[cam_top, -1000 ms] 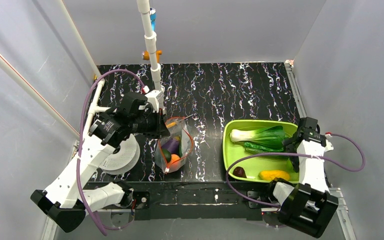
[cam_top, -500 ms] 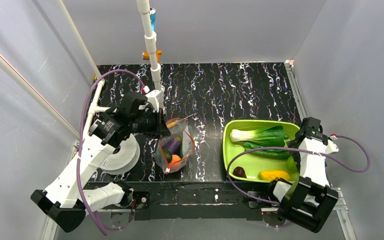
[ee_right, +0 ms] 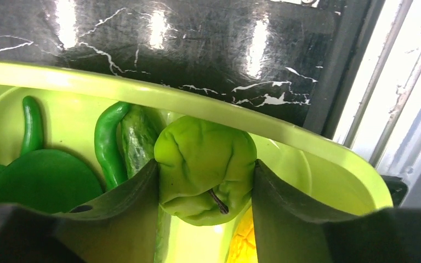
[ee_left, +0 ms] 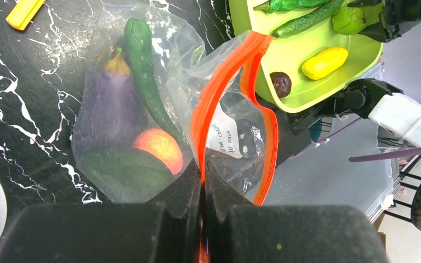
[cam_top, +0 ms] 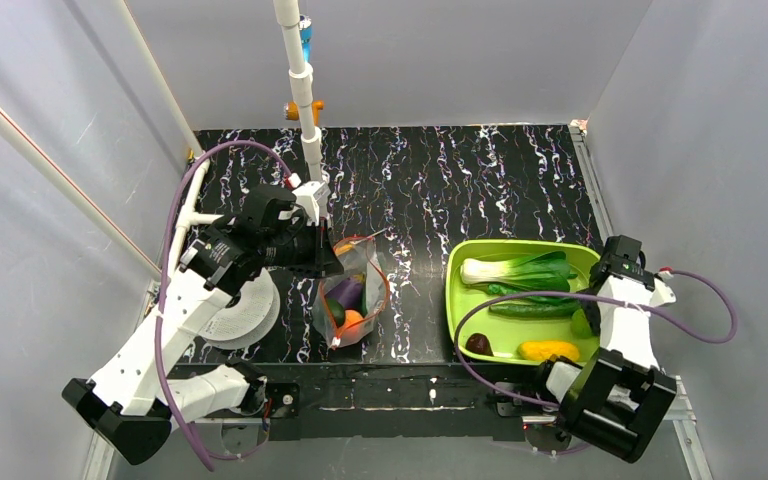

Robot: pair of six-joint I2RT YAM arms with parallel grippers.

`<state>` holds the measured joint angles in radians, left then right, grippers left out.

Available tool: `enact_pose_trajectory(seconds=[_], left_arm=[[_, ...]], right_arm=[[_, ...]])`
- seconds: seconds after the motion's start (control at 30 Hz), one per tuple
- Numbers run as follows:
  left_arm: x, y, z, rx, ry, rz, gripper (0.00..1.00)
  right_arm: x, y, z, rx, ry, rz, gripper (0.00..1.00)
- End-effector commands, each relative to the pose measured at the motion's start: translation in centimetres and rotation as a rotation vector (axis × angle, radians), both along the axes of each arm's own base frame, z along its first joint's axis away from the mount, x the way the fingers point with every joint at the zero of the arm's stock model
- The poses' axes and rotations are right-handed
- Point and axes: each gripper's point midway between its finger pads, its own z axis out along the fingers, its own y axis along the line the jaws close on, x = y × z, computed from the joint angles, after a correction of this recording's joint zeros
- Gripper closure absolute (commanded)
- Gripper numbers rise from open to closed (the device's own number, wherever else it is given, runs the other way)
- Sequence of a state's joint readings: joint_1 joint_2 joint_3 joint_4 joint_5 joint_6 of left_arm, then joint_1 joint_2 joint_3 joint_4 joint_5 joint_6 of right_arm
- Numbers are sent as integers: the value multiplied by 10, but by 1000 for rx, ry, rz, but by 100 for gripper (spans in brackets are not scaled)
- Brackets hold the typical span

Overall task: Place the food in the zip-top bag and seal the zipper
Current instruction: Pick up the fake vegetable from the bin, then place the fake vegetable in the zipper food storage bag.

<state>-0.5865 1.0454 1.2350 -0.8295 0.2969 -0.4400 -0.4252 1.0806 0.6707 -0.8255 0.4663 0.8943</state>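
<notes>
Your right gripper (ee_right: 204, 189), pinching the green pepper (ee_right: 203, 153), must carry it left to the zip-top bag (ee_left: 235, 115), whose zipper (ee_left: 225, 82) the left gripper (ee_left: 203, 183) pinches.

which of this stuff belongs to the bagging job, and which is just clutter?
Job:
zip-top bag, zipper; inside it: eggplant, peach, bagged cucumber, avocado; in the green tray: bok choy, tray cucumber, plum, yellow piece, green round one.

Lying about:
white perforated round plates, white pole, flat yellow strip.
</notes>
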Motion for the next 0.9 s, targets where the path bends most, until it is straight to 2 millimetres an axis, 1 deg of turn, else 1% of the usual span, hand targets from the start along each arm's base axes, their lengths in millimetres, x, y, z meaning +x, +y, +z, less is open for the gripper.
enact_pose_trajectory(seconds=[0.0,0.1,0.2,0.27,0.3,0.4,0.47,0.53,0.6,0.63,0.77,0.8,0.87], left_arm=[[-6,1,7,-24,-18,-13,100],[-8,7,7,-16,-39,4,100],[-11,10,6,-15,-42,7,100],[-12,11,4,-14,-44,9,100],[-12,11,3,-15,-43,12,100],[-11,9,-2,-21,-35,15,100],[-9,6,-3,-26,-28,9,100],[-8,3,-3,-28,-19,1,100],[-8,2,-4,-28,-9,-4,100],[-8,2,-5,-26,-6,-3,100],[-7,3,-6,-17,-8,3,100],[-8,4,-7,-18,-7,4,100],[-9,4,-8,-19,-3,6,100]], right_arm=[[10,3,7,-16,-113,58,58],[21,9,15,-38,-252,115,69],[31,18,26,-39,-373,176,84],[40,31,33,5,-435,239,94],[44,41,36,41,-468,272,97],[52,70,48,144,-532,349,99],[55,87,60,156,-548,413,99],[61,107,80,152,-584,511,99],[69,134,105,187,-648,661,99],[70,151,119,222,-670,727,99],[69,190,166,198,-706,927,99],[69,207,176,218,-733,1016,99],[69,255,203,312,-849,1240,99]])
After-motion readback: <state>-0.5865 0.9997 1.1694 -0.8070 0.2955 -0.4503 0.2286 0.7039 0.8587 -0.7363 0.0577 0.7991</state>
